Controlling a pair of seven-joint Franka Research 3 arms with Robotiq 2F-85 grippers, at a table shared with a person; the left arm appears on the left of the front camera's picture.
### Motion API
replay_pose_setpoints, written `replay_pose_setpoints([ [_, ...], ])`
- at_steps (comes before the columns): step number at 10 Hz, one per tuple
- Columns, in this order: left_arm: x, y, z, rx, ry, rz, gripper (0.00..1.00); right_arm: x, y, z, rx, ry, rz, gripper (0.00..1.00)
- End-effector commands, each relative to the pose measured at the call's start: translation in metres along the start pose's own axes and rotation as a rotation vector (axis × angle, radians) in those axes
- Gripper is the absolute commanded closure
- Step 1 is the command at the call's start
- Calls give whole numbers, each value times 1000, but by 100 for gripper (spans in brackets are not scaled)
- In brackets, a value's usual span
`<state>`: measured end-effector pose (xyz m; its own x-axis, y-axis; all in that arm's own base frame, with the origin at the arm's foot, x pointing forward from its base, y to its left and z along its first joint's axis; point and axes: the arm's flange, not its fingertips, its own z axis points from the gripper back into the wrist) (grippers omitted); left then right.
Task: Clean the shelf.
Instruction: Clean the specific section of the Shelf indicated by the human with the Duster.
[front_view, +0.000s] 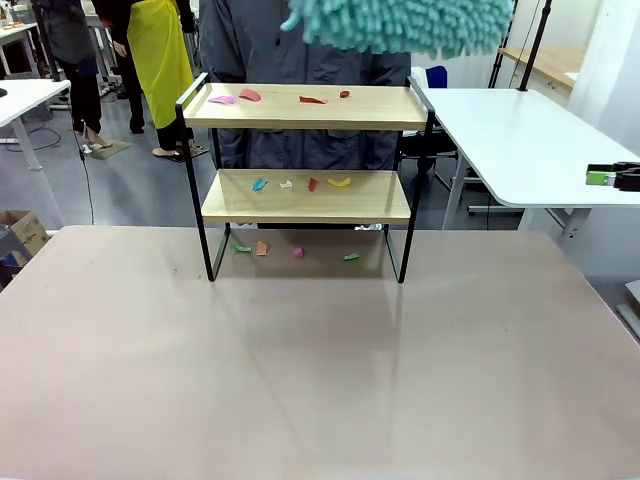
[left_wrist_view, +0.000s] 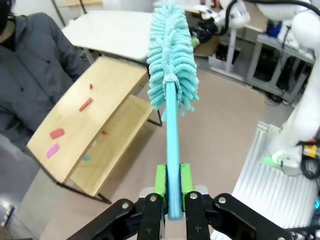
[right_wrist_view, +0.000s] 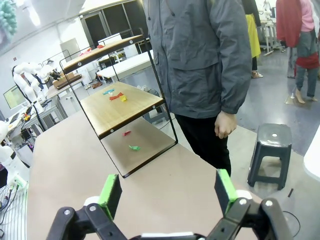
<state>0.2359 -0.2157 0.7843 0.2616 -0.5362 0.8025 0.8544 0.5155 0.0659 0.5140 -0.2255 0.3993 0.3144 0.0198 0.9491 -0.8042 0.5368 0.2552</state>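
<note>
The shelf (front_view: 380, 106) stands on the far half of the table (front_view: 300, 380), its 2 boards running left to right across the front view, with a person in a grey jacket (front_view: 300, 50) close behind it. Coloured paper scraps litter it: 4 on the top board (front_view: 250, 95), 4 on the lower board (front_view: 340, 182), and 4 more on the table under it (front_view: 298, 253). Nothing looks swept yet.

Above the top board hangs the fluffy teal head of a duster (front_view: 400, 22), over the middle and right part of the shelf, and clear of the wood. The left gripper (left_wrist_view: 172, 187) has its green pads clamped on the duster's teal handle (left_wrist_view: 172, 150). The handle runs straight out along the fingers to the head (left_wrist_view: 172, 60).

In the left wrist view the top board (left_wrist_view: 95, 115) lies below the head and off to its left, slanting across the picture, so the duster's long axis crosses the board's length at an angle. The scraps sit on the side away from the head. By my reading, the coming move turns on this: the head has to drop to the board at its right end and then travel along the board's length toward the scraps. How far the head is in front of the shelf I cannot tell.

The right gripper (right_wrist_view: 168, 192) is spread wide with nothing between its pads. It looks at the shelf (right_wrist_view: 120, 107) end-on from the side, well apart from it. The left arm, with the duster, is the nearer one. The person's hand (right_wrist_view: 226, 125) hangs idle at the jacket hem.
</note>
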Motion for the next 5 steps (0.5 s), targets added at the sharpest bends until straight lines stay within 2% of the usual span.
replay_pose_setpoints([
  [1,21,-30,-44,195,15,110,86,3,1,-1,-5,1,6,0],
  [4,49,-62,-106,421,43,237,86,3,1,-1,-5,1,6,0],
  [5,56,-76,-124,458,18,278,86,3,1,-1,-5,1,6,0],
])
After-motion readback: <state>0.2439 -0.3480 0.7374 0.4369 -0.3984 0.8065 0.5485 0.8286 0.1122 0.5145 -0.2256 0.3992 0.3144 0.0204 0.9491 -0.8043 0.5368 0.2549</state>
